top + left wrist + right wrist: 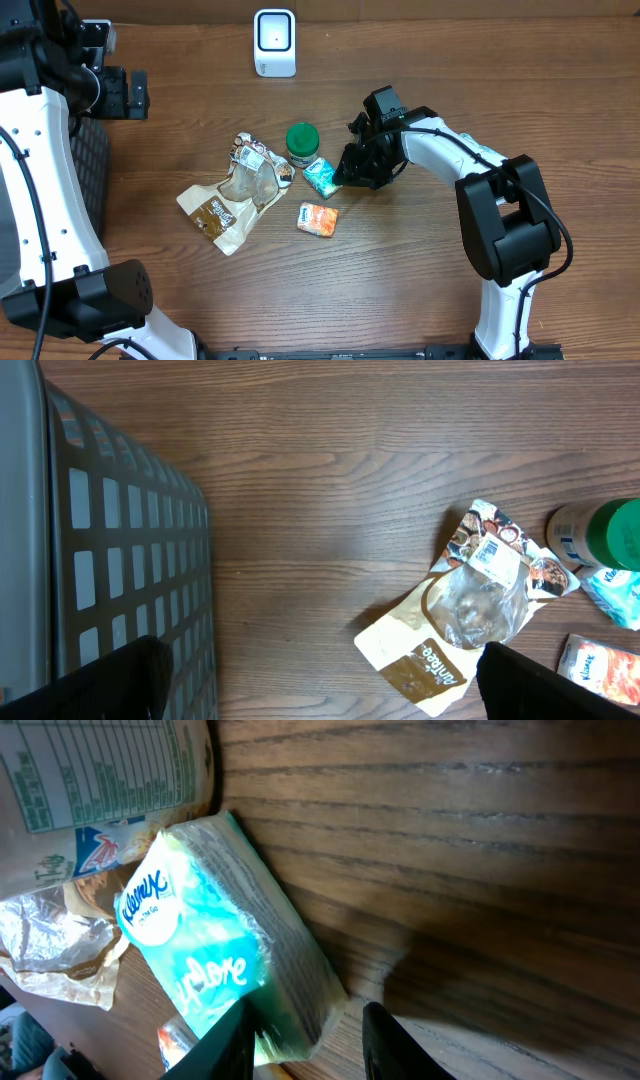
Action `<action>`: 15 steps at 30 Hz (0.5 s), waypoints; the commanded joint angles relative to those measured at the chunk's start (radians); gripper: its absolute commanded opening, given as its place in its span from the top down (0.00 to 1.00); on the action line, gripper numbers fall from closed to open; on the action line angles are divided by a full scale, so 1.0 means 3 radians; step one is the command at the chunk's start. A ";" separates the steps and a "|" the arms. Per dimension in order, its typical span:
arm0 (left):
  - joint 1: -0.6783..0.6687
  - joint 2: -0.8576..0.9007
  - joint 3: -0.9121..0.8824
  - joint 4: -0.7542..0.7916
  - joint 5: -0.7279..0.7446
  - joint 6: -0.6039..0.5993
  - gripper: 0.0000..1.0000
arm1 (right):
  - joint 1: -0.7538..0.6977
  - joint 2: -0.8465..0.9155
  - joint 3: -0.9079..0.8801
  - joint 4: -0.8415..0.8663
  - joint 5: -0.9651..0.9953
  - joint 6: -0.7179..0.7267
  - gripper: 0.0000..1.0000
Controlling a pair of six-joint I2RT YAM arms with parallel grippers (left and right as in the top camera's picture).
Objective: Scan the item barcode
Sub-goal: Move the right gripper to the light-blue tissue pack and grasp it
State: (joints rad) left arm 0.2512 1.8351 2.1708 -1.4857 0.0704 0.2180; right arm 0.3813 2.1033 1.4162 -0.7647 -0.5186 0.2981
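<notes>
At the middle of the table, the right gripper tilts low, jaws apart astride the tissue pack; the left gripper hangs wide open.

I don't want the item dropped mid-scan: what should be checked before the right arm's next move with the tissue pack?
1. Kleenex pack sits between right gripper fingers: ok.
2. Grip firm on the pack: cannot tell.
3. Barcode side located: cannot tell.
4. Green-lidded jar clear of the pack: not ok, close beside.
5. White scanner unobstructed: ok.
6. Left gripper open, out of the way: ok.
</notes>
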 commanded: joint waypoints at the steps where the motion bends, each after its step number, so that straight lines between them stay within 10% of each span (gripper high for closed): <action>1: 0.0011 0.0013 0.0006 0.0004 0.0024 0.0072 0.00 | 0.0019 0.0005 -0.0074 0.0099 -0.0025 0.0041 0.68; 9: 0.0011 0.0013 0.0006 0.0004 0.0024 0.0072 0.00 | 0.0019 0.0005 -0.0336 0.0422 -0.0025 0.0122 0.69; 15: 0.0011 0.0013 0.0006 0.0004 0.0024 0.0072 0.00 | 0.0018 0.0004 -0.0380 0.0418 -0.0086 0.0155 0.93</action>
State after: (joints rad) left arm 0.2512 1.8351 2.1708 -1.4857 0.0708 0.2184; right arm 0.3813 2.0991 1.3319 -0.6281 -0.5705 0.3386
